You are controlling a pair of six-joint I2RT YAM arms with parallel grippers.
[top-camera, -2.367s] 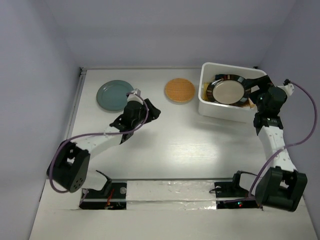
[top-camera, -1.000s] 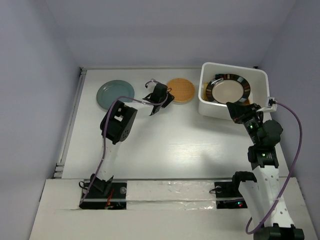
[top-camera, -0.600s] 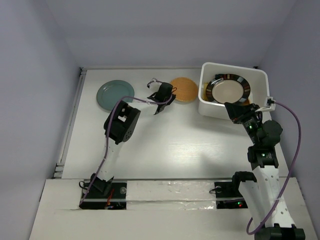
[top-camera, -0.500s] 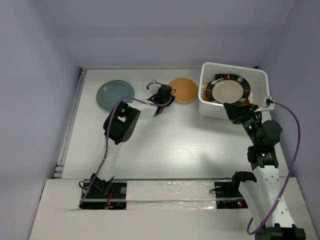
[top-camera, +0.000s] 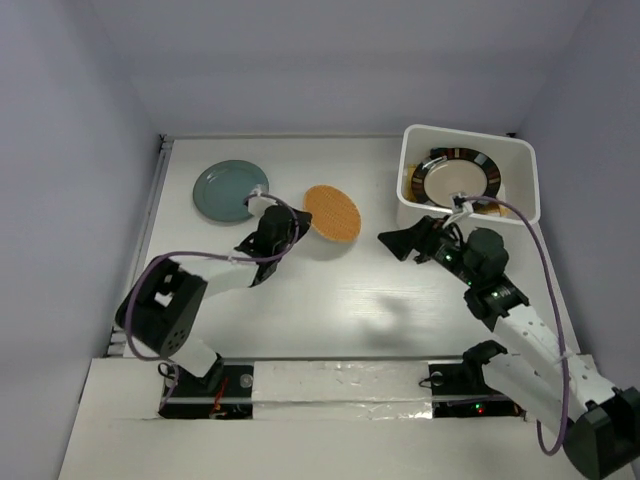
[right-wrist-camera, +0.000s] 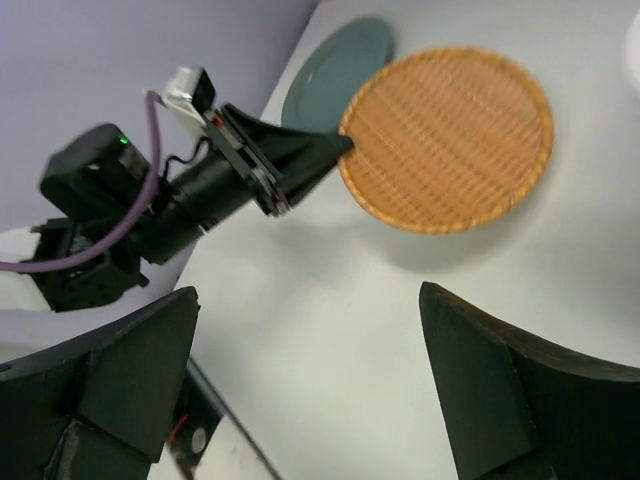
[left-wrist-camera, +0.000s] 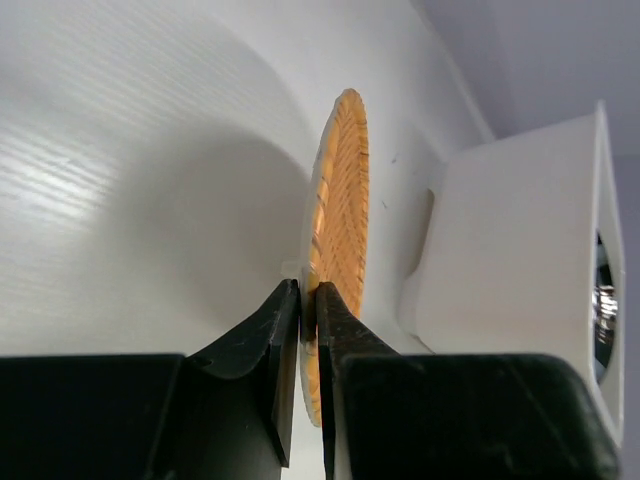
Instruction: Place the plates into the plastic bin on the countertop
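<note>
My left gripper [top-camera: 299, 222] is shut on the rim of the orange woven-look round plate [top-camera: 333, 213] and holds it tilted, off the countertop [top-camera: 340, 295]. In the left wrist view the jaws [left-wrist-camera: 308, 296] pinch the plate [left-wrist-camera: 340, 200] edge-on. The teal round plate [top-camera: 231, 190] lies flat at the back left. The white plastic bin [top-camera: 408, 180] stands at the back right with the dark-rimmed cream plate [top-camera: 457, 182] inside. My right gripper [top-camera: 400, 243] is open and empty, in front of the bin, facing the orange plate [right-wrist-camera: 450, 140].
The bin's wall [left-wrist-camera: 520, 230] shows just beyond the held plate in the left wrist view. The right wrist view shows the left gripper [right-wrist-camera: 290, 160] and the teal plate [right-wrist-camera: 335, 70]. Pale lilac walls border the countertop.
My left gripper has closed on the orange plate, lifted it and pulled it nearer and left. My right arm has swung left from the bin's front to the middle.
</note>
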